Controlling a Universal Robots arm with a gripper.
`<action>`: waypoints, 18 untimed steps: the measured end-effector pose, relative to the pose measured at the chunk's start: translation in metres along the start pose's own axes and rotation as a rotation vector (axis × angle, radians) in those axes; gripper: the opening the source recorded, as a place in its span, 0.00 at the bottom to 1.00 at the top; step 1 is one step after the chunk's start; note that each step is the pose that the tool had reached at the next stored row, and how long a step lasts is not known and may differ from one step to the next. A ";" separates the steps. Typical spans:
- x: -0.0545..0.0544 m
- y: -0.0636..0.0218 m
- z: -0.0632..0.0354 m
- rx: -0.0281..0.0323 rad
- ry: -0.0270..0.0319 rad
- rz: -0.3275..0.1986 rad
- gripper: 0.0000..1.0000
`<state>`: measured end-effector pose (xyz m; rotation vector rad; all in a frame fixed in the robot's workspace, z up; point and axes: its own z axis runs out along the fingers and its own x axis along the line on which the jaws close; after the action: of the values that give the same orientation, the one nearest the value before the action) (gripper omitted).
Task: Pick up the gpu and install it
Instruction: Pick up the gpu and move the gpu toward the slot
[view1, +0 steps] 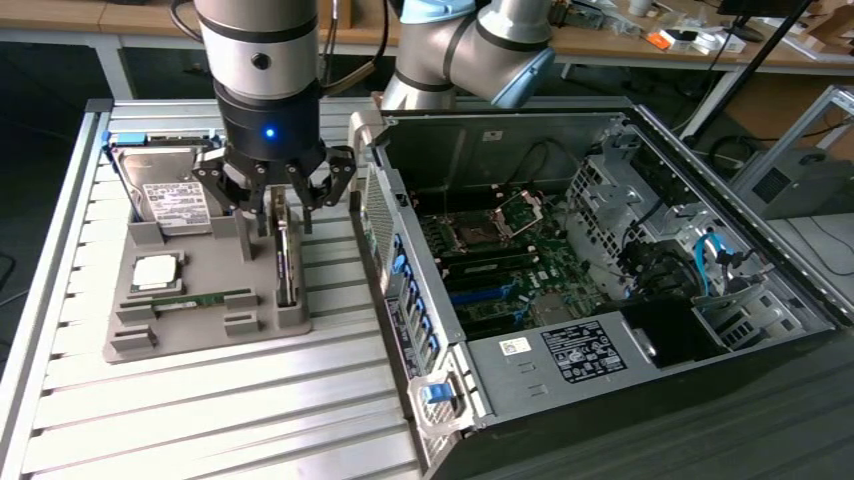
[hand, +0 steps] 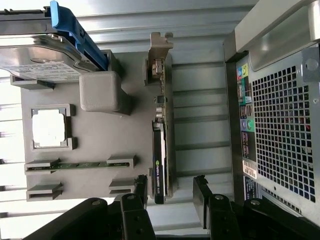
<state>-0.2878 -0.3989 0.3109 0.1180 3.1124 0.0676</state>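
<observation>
Slatted metal bench (view1: 200, 430), grey tray (view1: 200, 335) left of frame; gripper (view1: 275, 212) jaws wide, either side of gpu (view1: 284, 255) standing on edge; looks thin, stiff, light, fragile, so pinch flat faces, avoid components

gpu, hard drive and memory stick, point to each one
gpu (hand: 159, 165): wrist view, on the dark edge facing the camera, near the logo.
hard drive (view1: 171, 203): exterior view, on its white label.
memory stick (view1: 200, 299): exterior view, on the middle of the green strip.
</observation>
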 end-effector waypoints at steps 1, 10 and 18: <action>0.000 0.0000 0.0003 0.0000 0.0000 0.000 0.50; 0.001 -0.0002 0.0037 0.0000 -0.0001 0.000 0.50; 0.002 -0.0007 0.0136 -0.0001 -0.0001 0.000 0.50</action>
<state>-0.2891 -0.3990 0.2973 0.1179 3.1124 0.0677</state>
